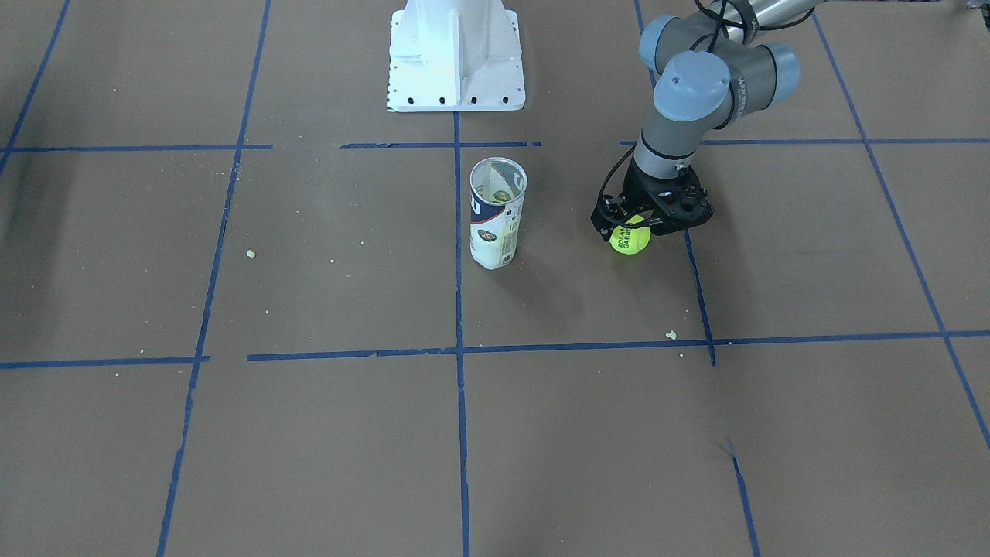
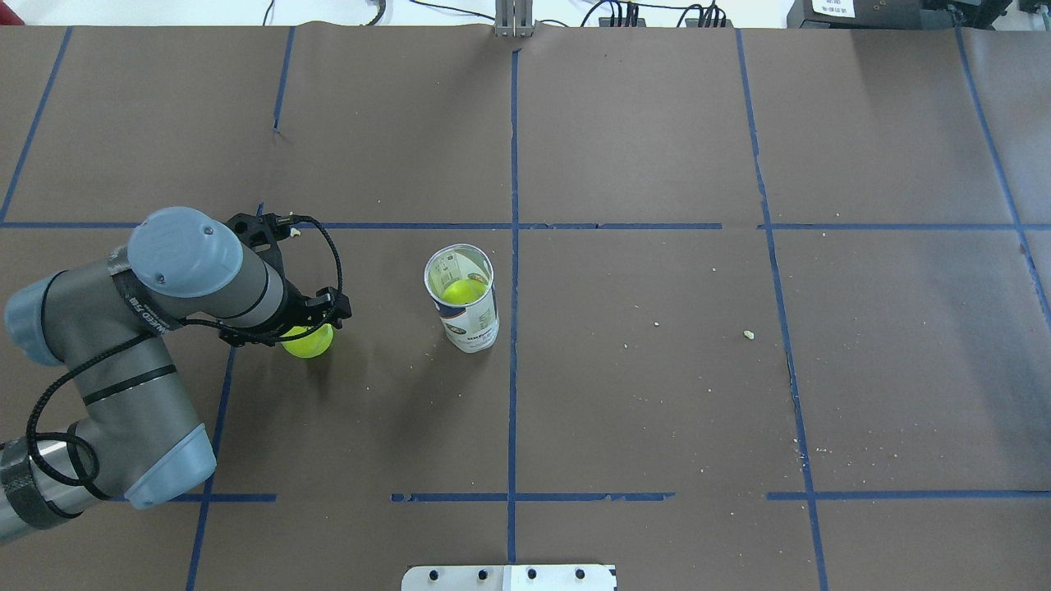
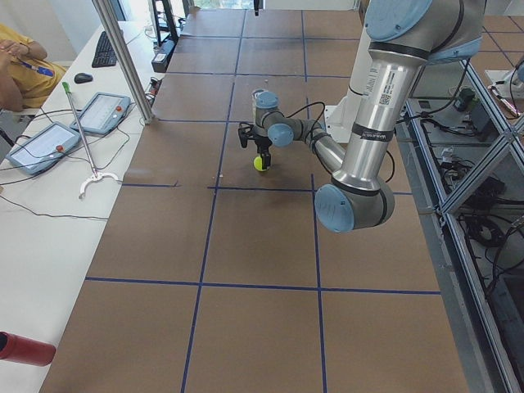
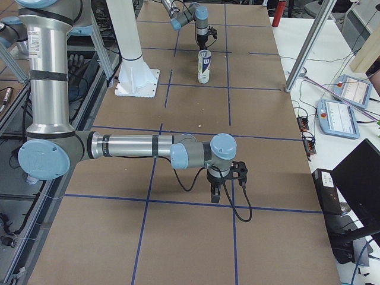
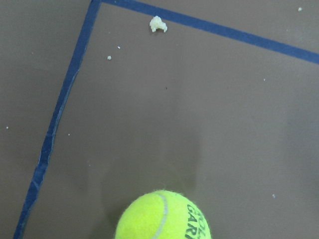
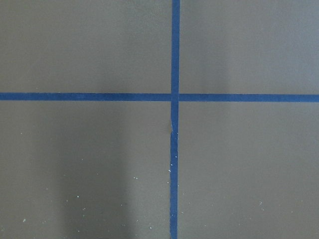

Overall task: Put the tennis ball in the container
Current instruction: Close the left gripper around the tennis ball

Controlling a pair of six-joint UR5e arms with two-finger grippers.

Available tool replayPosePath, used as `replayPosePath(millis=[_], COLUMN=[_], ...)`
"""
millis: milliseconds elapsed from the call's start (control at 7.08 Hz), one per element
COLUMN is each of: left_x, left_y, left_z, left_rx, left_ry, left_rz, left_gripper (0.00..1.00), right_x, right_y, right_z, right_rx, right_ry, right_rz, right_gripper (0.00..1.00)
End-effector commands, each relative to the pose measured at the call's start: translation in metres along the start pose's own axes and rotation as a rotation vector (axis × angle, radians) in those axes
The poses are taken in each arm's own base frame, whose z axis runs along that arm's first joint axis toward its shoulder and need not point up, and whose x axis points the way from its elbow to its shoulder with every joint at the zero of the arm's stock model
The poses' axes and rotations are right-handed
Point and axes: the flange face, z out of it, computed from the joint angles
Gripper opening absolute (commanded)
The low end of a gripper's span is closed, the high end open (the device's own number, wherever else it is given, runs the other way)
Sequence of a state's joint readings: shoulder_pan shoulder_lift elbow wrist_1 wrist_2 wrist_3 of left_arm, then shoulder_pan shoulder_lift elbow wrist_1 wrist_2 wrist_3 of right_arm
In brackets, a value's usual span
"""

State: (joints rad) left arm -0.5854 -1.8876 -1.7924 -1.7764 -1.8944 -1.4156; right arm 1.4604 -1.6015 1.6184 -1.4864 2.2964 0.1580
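Observation:
A neon yellow-green tennis ball with dark lettering sits between the fingers of my left gripper, which is open around it just above the brown table. The ball fills the bottom edge of the left wrist view, its shadow on the table beside it. The white tube container stands upright near the table's middle, apart from the gripper, with another yellow ball inside. My right gripper hovers low over the table far from both; it is open.
The white pedestal base stands behind the tube on the robot's side. Blue tape lines grid the brown table. Small white crumbs lie scattered. Operators' tablets rest on a side table.

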Motion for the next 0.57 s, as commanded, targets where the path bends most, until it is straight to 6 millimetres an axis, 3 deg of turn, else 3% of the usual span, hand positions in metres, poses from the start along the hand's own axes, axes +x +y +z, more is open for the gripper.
replayPosePath(millis=[0,141,283,424], left_x=[-0.0018,-0.007,-0.0046,-0.0022], left_y=[-0.0025,-0.0031,-0.0031,-0.003], left_z=[0.0102,0.0143,0.0132,0.0147], left_rx=[-0.001,-0.003,-0.002,-0.003], left_ry=[-0.001,-0.011,-0.009,-0.01], left_rz=[0.003,0.003,-0.002,-0.008], left_gripper=[0.98,0.94,0.78,0.31], right_x=[0.0,0.0,0.0,0.0], right_y=[0.0,0.0,0.0,0.0], right_z=[0.0,0.0,0.0,0.0], right_rx=[0.0,0.0,0.0,0.0], right_ry=[0.0,0.0,0.0,0.0], right_rz=[0.0,0.0,0.0,0.0], right_gripper=[1.0,1.0,1.0,1.0])
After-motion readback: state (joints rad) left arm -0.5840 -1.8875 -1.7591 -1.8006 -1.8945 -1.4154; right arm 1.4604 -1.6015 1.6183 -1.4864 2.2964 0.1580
